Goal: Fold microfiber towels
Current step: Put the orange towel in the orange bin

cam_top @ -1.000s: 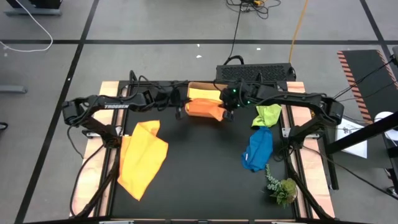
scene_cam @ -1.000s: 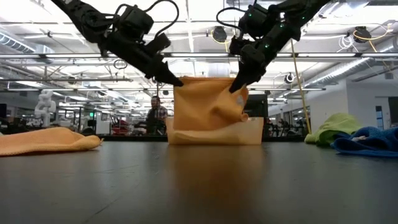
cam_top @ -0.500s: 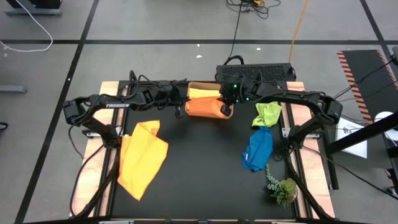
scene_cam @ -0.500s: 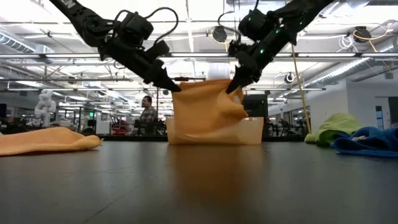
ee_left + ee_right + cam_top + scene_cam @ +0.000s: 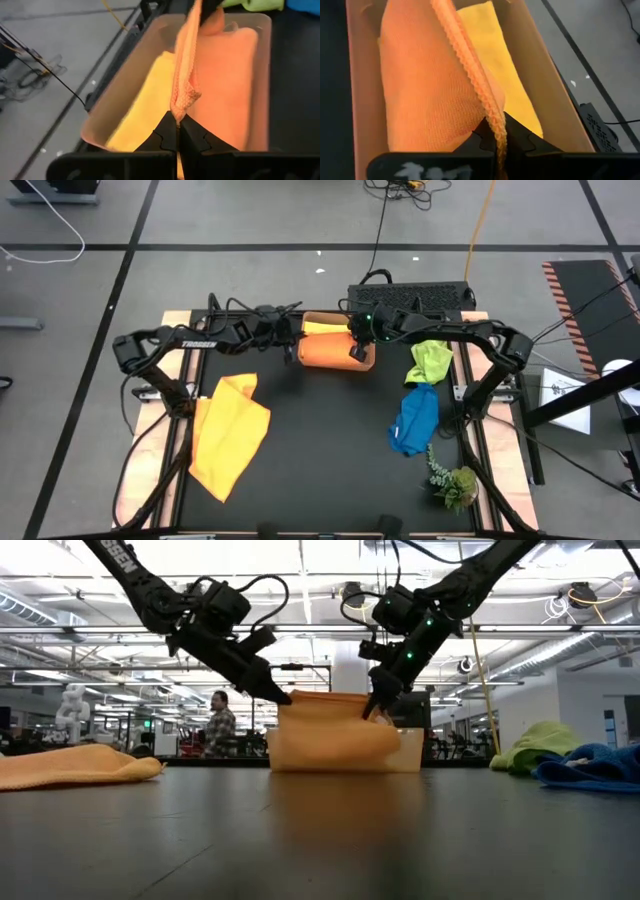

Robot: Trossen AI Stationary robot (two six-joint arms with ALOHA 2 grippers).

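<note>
From above, the tray [image 5: 318,318] sits at the table's far edge with a yellow towel [image 5: 322,330] inside it, which the level view across the table hides behind the orange towel [image 5: 335,733]. The wrist views show the orange towel draped into the tray over the yellow one.

The table [image 5: 320,450] is black. Left of the tray lies a second yellow towel [image 5: 228,433]; right of it lie a green towel [image 5: 431,362], a blue towel [image 5: 415,420] and a plant sprig [image 5: 452,480]. Beyond the tray, a person [image 5: 216,725] stands in the room.

The left gripper [image 5: 289,352] and right gripper [image 5: 355,350] each pinch a top corner of the orange towel, fingers closed tight on its edge above the tray.
</note>
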